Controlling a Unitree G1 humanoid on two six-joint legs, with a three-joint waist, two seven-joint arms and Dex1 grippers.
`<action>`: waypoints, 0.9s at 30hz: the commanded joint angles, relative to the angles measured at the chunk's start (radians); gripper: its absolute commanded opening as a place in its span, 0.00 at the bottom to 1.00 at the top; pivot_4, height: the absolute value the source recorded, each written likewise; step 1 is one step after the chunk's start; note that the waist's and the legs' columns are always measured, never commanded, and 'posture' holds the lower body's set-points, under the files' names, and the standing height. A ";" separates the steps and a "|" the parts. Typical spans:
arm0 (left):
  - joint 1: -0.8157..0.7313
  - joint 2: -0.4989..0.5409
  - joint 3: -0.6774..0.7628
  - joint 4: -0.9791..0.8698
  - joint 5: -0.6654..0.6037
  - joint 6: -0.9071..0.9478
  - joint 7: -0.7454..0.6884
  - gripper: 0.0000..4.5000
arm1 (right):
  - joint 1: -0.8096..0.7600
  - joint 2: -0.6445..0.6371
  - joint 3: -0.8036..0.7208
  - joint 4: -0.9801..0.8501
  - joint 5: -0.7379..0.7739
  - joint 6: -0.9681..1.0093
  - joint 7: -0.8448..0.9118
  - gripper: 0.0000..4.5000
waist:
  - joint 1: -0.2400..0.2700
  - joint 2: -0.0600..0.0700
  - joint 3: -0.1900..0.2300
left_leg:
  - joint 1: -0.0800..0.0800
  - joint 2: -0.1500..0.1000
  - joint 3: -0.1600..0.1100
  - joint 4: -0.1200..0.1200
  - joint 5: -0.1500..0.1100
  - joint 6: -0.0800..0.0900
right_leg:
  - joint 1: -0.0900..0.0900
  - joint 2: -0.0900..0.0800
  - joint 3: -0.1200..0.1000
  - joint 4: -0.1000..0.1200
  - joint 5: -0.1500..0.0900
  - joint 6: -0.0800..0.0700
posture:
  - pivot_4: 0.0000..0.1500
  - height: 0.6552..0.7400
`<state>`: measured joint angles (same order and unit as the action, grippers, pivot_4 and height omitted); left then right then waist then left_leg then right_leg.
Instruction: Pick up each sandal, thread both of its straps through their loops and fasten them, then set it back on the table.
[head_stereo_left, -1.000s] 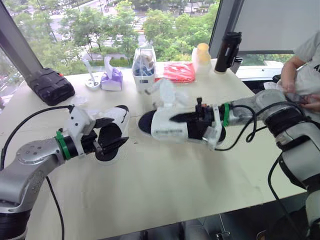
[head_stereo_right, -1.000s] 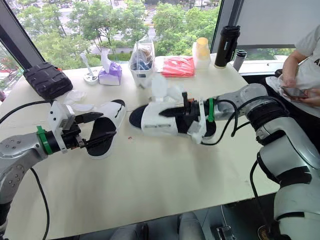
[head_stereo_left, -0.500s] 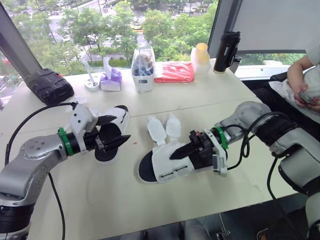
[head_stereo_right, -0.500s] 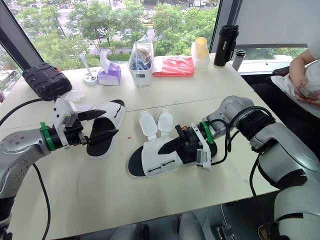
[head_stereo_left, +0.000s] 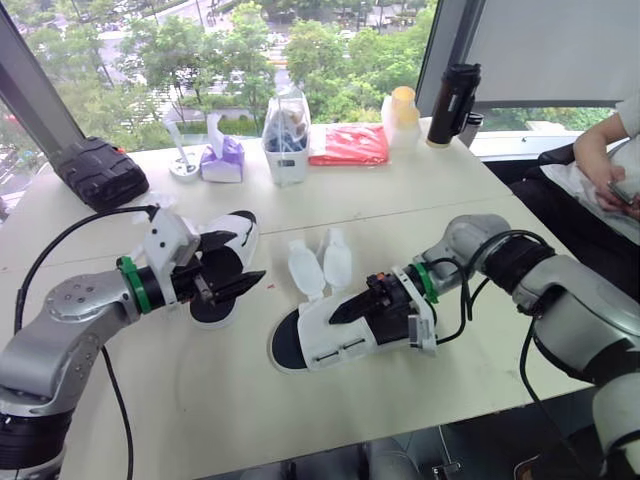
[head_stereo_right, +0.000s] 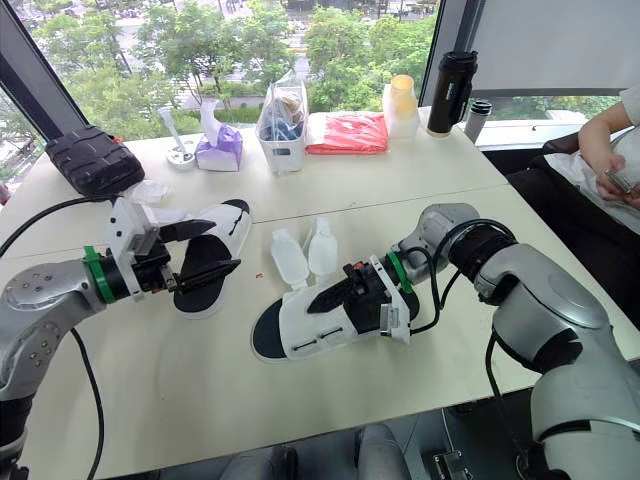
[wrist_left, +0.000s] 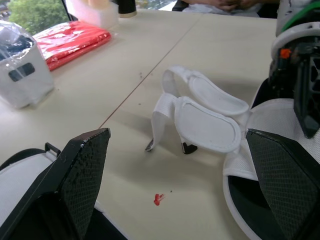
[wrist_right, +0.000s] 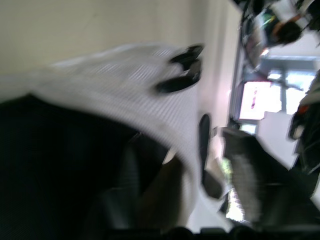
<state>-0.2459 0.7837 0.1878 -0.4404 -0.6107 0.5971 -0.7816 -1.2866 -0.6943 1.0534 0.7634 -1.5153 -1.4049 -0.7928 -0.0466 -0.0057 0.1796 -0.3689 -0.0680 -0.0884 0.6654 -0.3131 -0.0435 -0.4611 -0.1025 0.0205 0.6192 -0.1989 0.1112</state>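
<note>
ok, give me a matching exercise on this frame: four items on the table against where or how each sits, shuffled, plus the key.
Things:
1. black case
2. red packet
3. black flask
4. sandal with loose straps

Places:
A. upright at the far right corner of the table
B. under the opening right gripper, near the front
C. far left side
D. lying flat beside the yellow-capped container

Pairs: 1-C, 2-D, 3-A, 4-B

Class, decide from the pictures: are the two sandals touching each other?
Apart. The left eye view shows bare table between the left sandal and the right sandal, straps included.
</note>
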 joint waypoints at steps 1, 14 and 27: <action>0.002 0.012 -0.013 -0.027 0.031 -0.046 -0.022 1.00 | -0.038 -0.026 -0.055 0.044 0.117 -0.066 0.115 0.95 | -0.001 0.000 0.000 | 0.000 0.000 0.000 0.000 0.000 0.000 | 0.000 0.000 0.000 0.000 0.000 0.000 | 1.00 1.00; 0.133 -0.006 -0.008 -0.037 0.040 -0.138 -0.133 0.89 | 0.072 -0.328 0.045 -0.006 1.432 0.221 1.274 1.00 | -0.017 0.000 0.000 | 0.013 0.007 0.004 -0.001 -0.004 0.007 | 0.014 0.004 0.001 -0.005 0.000 0.000 | 1.00 1.00; 0.215 -0.041 -0.198 0.049 0.167 -0.267 -0.228 0.01 | 0.400 -0.350 -0.556 -0.683 2.140 1.495 1.665 1.00 | 0.025 0.003 0.001 | 0.017 0.012 0.004 0.003 -0.013 0.023 | 0.019 0.006 0.001 -0.006 0.000 -0.001 | 1.00 1.00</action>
<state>-0.0331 0.7448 0.0271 -0.4062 -0.4807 0.3620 -0.9957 -0.8888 -1.0631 0.5877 0.1423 0.5747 -0.0098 0.9011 -0.0213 -0.0031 0.1805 -0.3519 -0.0560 -0.0848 0.6687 -0.3262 -0.0204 -0.4426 -0.0965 0.0218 0.6132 -0.1988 0.1107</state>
